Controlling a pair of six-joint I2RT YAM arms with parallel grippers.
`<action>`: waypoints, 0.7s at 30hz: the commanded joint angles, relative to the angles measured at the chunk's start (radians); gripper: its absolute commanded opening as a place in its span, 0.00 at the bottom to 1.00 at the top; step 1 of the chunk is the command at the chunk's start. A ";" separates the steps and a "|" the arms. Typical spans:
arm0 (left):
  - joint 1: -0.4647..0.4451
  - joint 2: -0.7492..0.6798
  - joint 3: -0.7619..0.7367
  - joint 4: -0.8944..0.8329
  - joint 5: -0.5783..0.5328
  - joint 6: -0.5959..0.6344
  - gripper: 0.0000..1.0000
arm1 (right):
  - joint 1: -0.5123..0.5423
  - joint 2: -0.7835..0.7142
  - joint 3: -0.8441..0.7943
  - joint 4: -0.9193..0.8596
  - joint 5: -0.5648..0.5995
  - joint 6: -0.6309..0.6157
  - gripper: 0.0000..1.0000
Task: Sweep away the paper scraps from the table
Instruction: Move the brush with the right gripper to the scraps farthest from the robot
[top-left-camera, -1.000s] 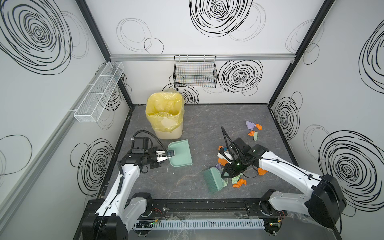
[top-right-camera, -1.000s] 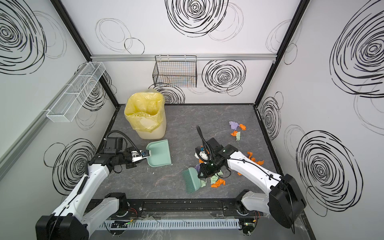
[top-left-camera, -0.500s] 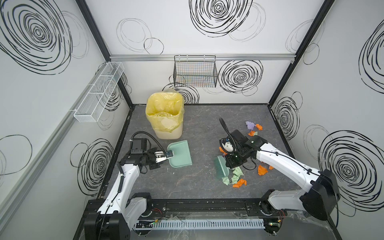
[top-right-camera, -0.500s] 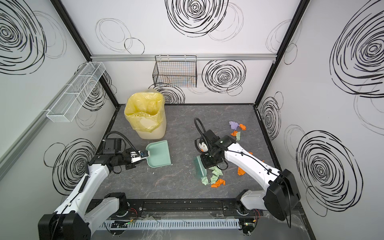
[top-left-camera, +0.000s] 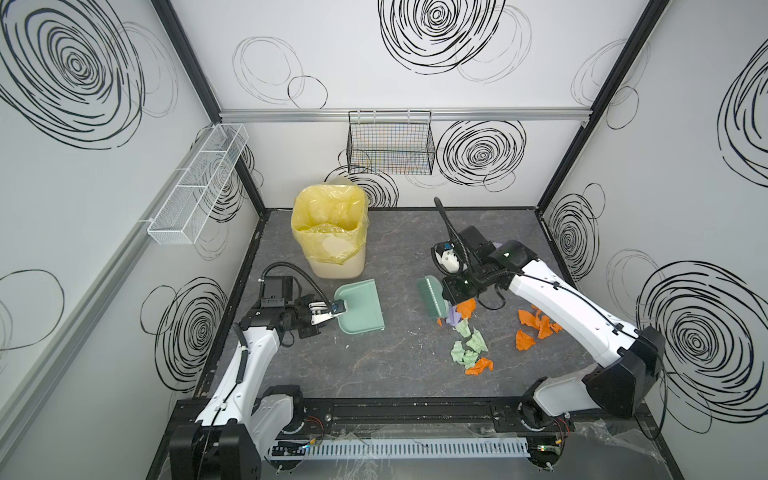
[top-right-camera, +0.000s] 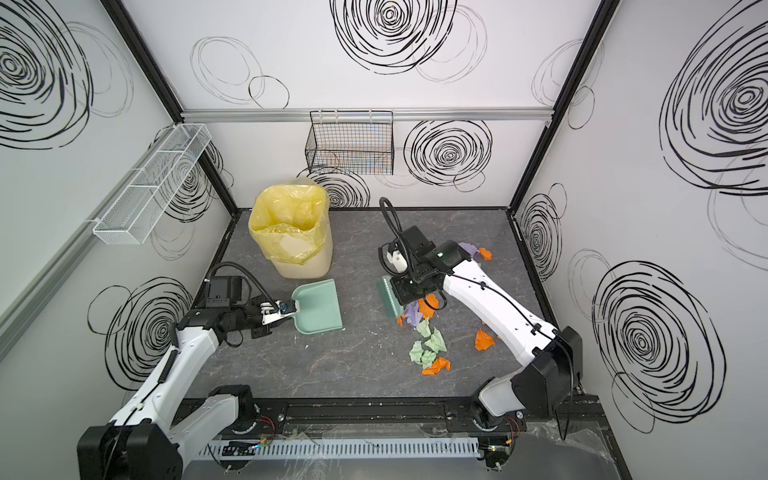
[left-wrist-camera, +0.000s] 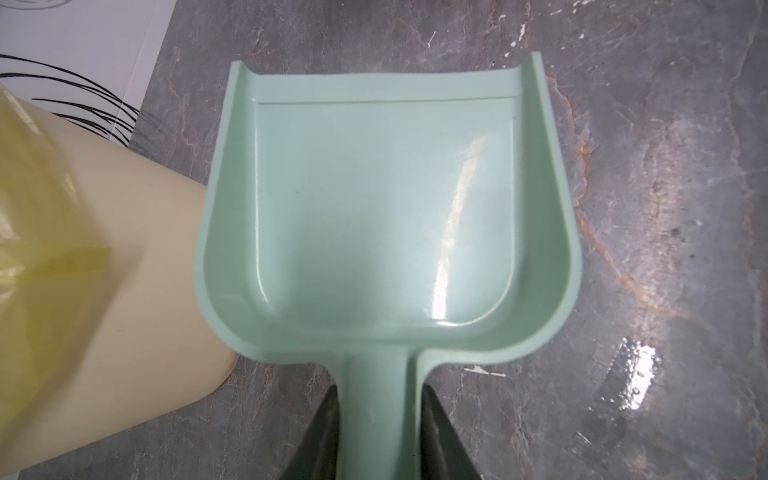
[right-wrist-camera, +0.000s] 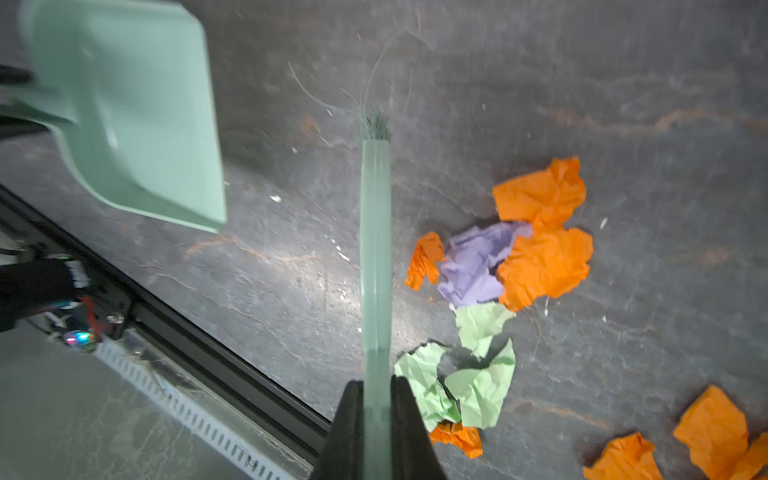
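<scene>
Paper scraps (top-left-camera: 469, 345), light and crumpled, lie clustered on the counter (top-left-camera: 395, 374) beside the brush (right-wrist-camera: 375, 249) pinched in the right gripper (right-wrist-camera: 377, 384). They are likely better pushed than grasped. The left gripper (left-wrist-camera: 379, 390) pinches the dustpan (left-wrist-camera: 386, 208) handle.

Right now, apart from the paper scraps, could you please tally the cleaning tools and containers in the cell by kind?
teal dustpan: 1
teal hand brush: 1
waste bin with yellow liner: 1
white mesh wall rack: 1
black wire wall basket: 1
Total: 5
</scene>
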 joint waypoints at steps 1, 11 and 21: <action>0.008 0.016 0.011 0.007 0.043 0.007 0.00 | -0.077 -0.036 0.088 0.020 -0.011 -0.033 0.00; 0.008 -0.011 0.014 -0.009 0.058 -0.020 0.00 | -0.381 0.017 -0.016 0.316 0.705 -0.114 0.00; 0.005 -0.028 0.000 -0.023 0.077 -0.044 0.00 | -0.485 0.417 0.026 0.499 1.138 -0.282 0.00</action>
